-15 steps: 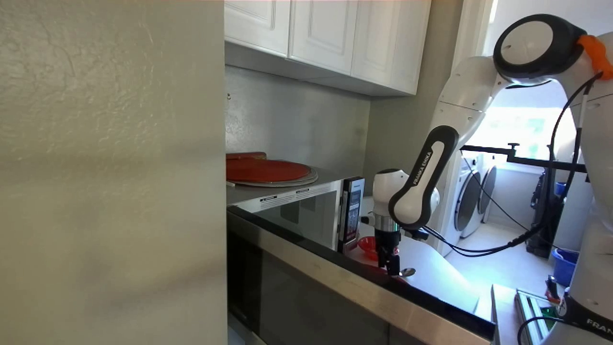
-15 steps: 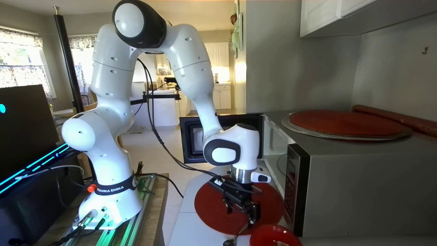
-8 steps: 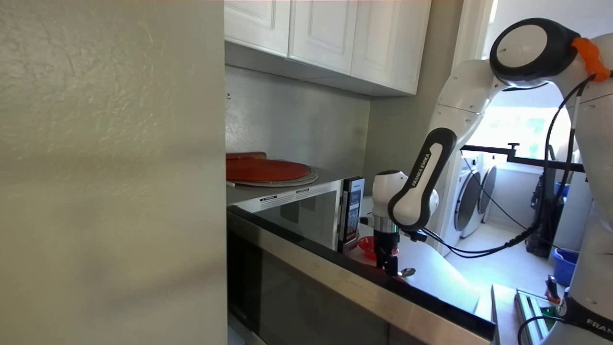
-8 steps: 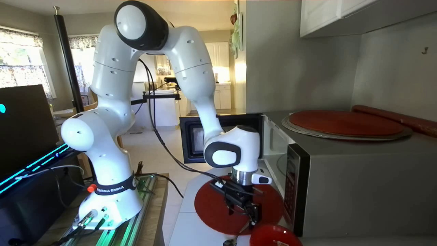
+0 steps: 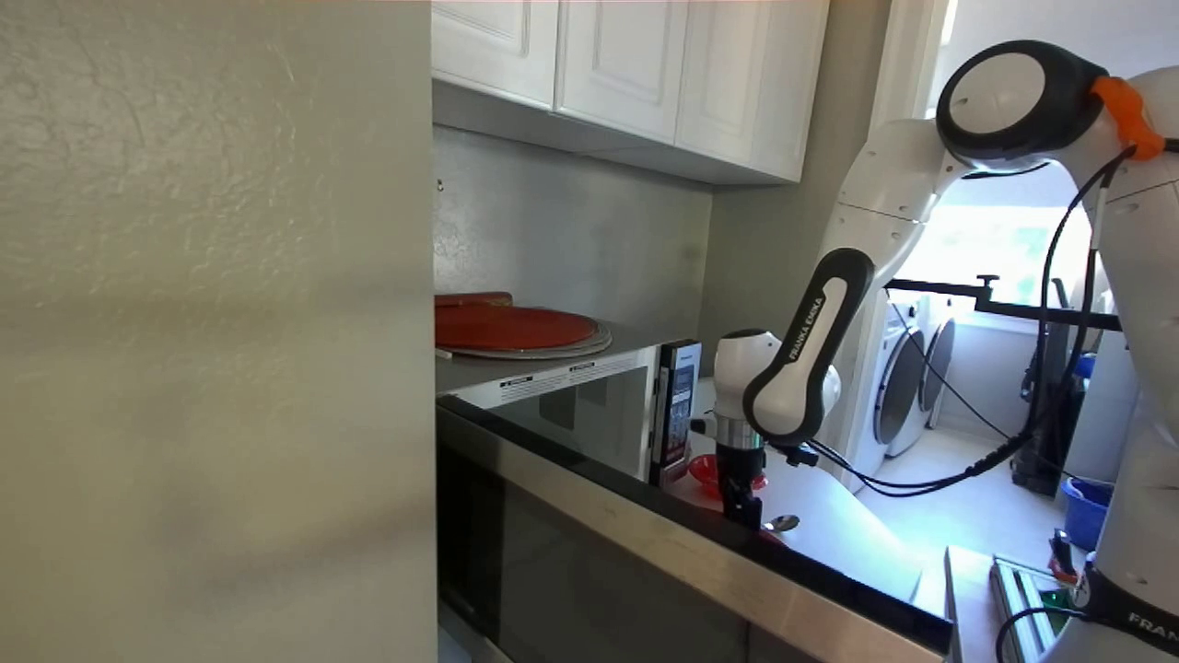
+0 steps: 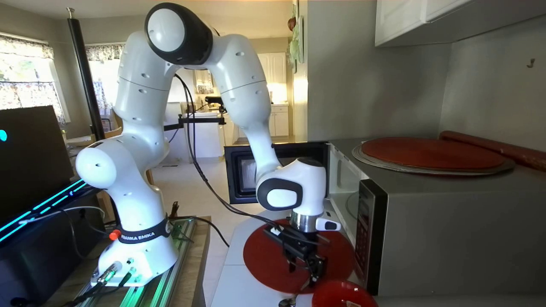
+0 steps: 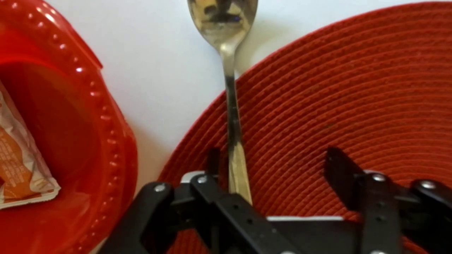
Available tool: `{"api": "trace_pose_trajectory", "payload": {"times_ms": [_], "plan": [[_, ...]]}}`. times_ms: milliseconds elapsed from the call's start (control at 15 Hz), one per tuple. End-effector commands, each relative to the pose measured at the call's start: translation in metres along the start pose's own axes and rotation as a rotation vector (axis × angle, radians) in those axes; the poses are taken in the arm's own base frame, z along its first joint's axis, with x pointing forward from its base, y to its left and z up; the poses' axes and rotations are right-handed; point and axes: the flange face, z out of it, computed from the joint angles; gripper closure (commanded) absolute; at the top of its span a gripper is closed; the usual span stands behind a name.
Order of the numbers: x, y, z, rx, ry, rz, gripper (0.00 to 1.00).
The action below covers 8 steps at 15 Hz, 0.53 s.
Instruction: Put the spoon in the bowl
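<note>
FRANKA EMIKA legible on the arm (image 5: 884, 198) above the claw (image 7: 273, 162) in an exterior view; same text on the base collar (image 6: 147, 232), well apart from the claw. Stickers (image 5: 582, 366) on the microwave (image 6: 448, 238) too small to read. Packet (image 7: 17, 162) in the bowl (image 7: 111, 137): orange-and-white print, too blurred to make out.

Claw released, 2 fingers (image 7: 335, 169) spread wide. 1 spoon (image 7: 233, 113): handle lies in the gap between them, much closer to the bowl-side finger; can't tell if they touch. Handle is over a round red mat (image 7: 310, 116) below the claw, spoon head past the mat edge on the white table (image 7: 152, 63), ahead of the fingertips. 1 bowl, just beside the claw, near the spoon; spoon's outside it.

Counts: 1 packet, 1 microwave beside the claw with its door (image 5: 608, 571) swung out, 2 round red mats (second mat (image 6: 431, 152) up on the microwave, higher than the claw), 2 front-loading machines (image 5: 898, 387) well apart from the claw in an exterior view.
</note>
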Motion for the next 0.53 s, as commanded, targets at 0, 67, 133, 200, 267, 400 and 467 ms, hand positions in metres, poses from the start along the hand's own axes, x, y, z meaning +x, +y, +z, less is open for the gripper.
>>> {"api": "trace_pose_trajectory", "payload": {"times_ms": [0,67,133,200,267,400,467], "plan": [[0.0044,0.0049,0.0058,0.016,0.011,0.011,0.18],[0.0047,0.0051,0.0061,0.019,0.011,0.01,0.22],[0.0051,0.0054,0.006,0.02,0.013,0.01,0.24],[0.0055,0.0059,0.0055,0.022,0.016,0.011,0.32],[0.0057,0.007,0.0049,0.023,0.018,0.013,0.33],[0.0063,0.0084,0.0039,0.025,0.022,0.016,0.39],[0.0062,0.0089,0.0038,0.027,0.023,0.018,0.35]]}}
